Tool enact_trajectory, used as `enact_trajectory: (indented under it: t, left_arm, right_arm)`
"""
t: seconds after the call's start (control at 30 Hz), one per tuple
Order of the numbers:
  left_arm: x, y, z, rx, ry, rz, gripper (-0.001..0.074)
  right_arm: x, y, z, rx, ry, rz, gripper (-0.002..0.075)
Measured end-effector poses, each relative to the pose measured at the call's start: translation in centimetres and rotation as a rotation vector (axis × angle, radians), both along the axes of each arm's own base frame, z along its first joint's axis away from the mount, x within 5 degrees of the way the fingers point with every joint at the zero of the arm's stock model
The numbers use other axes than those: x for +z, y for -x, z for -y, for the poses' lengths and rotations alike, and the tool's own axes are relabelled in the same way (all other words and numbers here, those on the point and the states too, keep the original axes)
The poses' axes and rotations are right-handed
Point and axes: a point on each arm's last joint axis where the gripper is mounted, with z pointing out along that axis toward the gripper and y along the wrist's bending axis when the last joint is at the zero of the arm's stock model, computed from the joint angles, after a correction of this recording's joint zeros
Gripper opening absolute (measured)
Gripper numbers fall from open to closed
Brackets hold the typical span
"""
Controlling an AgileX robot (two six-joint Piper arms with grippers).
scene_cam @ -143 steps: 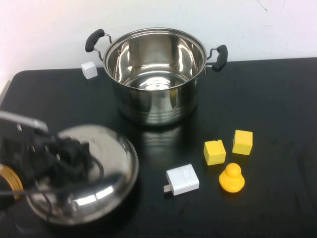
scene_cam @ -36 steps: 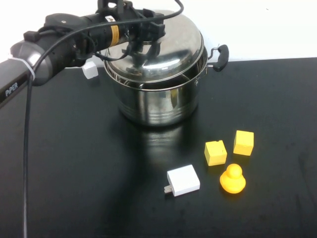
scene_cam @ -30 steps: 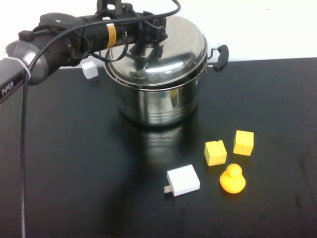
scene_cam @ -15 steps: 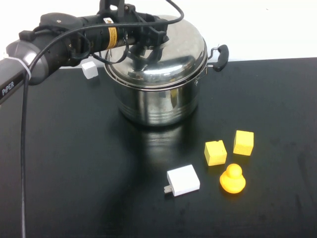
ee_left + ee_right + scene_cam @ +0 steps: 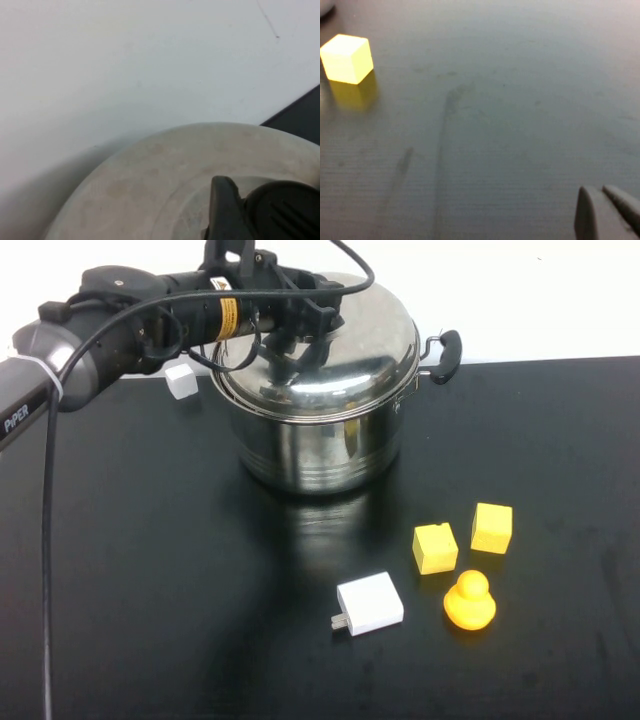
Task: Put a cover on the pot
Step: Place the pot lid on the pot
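Note:
The steel pot (image 5: 320,452) stands at the back middle of the black table, its right black handle (image 5: 446,355) showing. The domed steel lid (image 5: 355,360) lies on its rim and closes it. My left gripper (image 5: 300,330) reaches in from the left over the lid and is shut on the lid's black knob. In the left wrist view one finger (image 5: 222,210) presses against the knob (image 5: 287,210) above the lid's dome (image 5: 150,190). My right gripper (image 5: 607,212) shows only in the right wrist view, shut and empty, low over bare table.
A small white cube (image 5: 181,381) sits left of the pot. A white plug adapter (image 5: 369,603), two yellow blocks (image 5: 434,547) (image 5: 491,527) and a yellow duck (image 5: 469,601) lie at the front right. One yellow block (image 5: 347,57) shows in the right wrist view.
The left gripper carried the lid from the table's front left onto the pot. Over the last second the tilted lid settled level on the rim.

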Motion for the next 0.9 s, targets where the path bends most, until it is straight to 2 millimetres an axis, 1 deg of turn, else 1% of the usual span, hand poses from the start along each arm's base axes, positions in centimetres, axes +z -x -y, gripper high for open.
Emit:
enact_trajectory:
  t: [0.3, 0.53, 0.9]
  left_arm:
    - [-0.7, -1.1, -0.8, 0.112, -0.058, 0.051, 0.0319]
    - [-0.8, -1.0, -0.6, 0.094, -0.025, 0.020, 0.0319]
    - [-0.8, -0.9, -0.4, 0.076, -0.021, 0.014, 0.0319]
  right_arm:
    - [0.0, 0.0, 0.0, 0.000, 0.000, 0.000, -0.0002]
    - [0.0, 0.0, 0.0, 0.000, 0.000, 0.000, -0.0002]
    - [0.0, 0.0, 0.0, 0.000, 0.000, 0.000, -0.0002]
